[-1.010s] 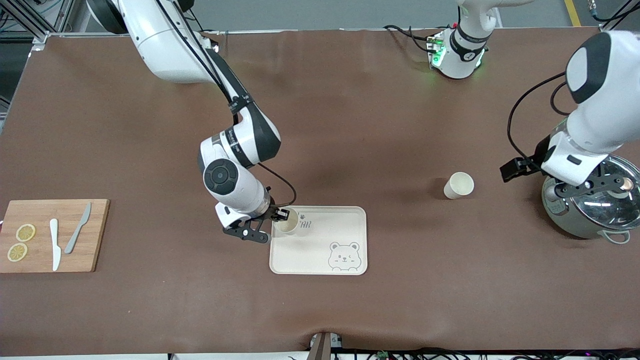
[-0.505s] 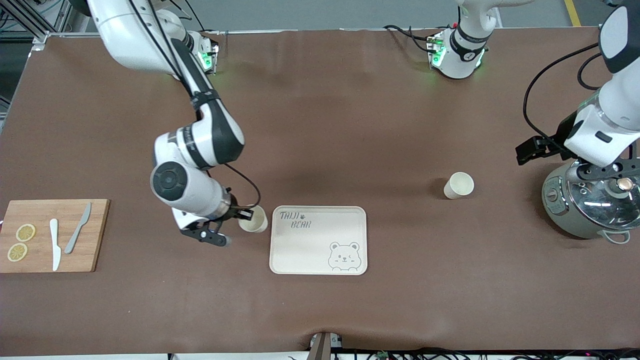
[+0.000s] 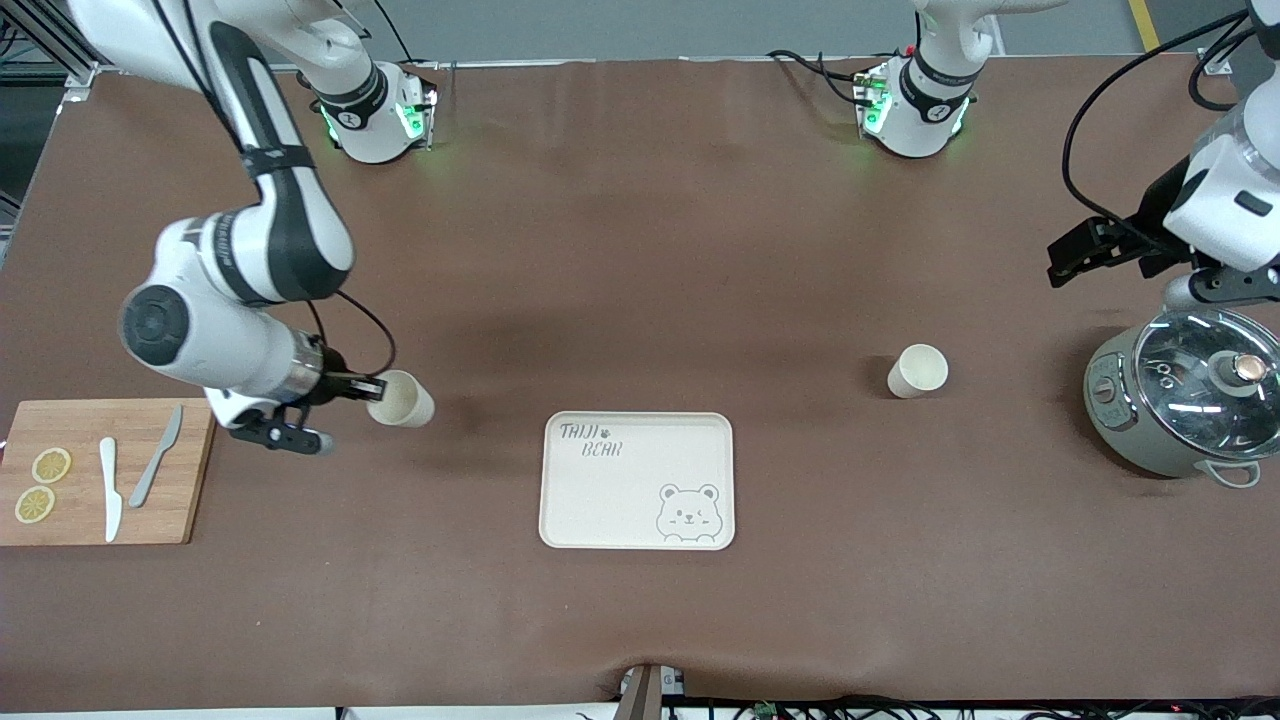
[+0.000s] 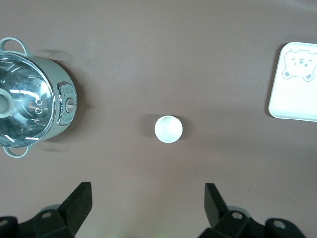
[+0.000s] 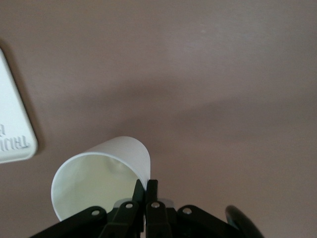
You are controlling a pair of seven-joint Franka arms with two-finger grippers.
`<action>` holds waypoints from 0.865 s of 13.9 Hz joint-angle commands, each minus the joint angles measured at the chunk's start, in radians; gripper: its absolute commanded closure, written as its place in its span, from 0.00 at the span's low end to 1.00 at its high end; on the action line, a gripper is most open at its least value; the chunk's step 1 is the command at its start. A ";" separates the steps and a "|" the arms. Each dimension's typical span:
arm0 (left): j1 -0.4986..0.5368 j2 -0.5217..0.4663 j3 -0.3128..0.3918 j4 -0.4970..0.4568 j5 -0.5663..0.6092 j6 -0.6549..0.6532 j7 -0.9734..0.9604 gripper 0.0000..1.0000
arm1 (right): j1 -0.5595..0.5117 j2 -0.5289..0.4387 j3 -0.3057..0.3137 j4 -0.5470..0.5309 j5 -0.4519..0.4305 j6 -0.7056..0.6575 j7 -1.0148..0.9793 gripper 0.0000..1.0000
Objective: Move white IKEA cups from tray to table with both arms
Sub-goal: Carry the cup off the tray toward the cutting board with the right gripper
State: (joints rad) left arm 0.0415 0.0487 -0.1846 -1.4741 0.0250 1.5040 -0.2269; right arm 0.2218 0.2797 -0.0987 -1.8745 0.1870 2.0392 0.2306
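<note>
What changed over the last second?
The right tool, shut on the rim of a cup, carried it off the bear tray toward the cutting board. The left tool, open and empty, rose off the pot. The second cup, tray, pot and board stayed put.

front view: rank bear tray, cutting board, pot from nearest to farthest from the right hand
The right hand holds a cup.
1. Cutting board, at the right arm's end.
2. Bear tray, mid-table.
3. Pot, at the left arm's end.
</note>
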 commanded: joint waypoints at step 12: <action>0.011 -0.144 -0.006 -0.152 -0.050 0.027 0.020 0.00 | -0.239 -0.194 -0.073 -0.478 -0.150 0.265 -0.473 1.00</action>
State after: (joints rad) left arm 0.0417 -0.0601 -0.1870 -1.5875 -0.0027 1.5100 -0.2269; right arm -0.0004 0.1247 -0.1778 -2.2948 0.0523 2.2734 -0.2119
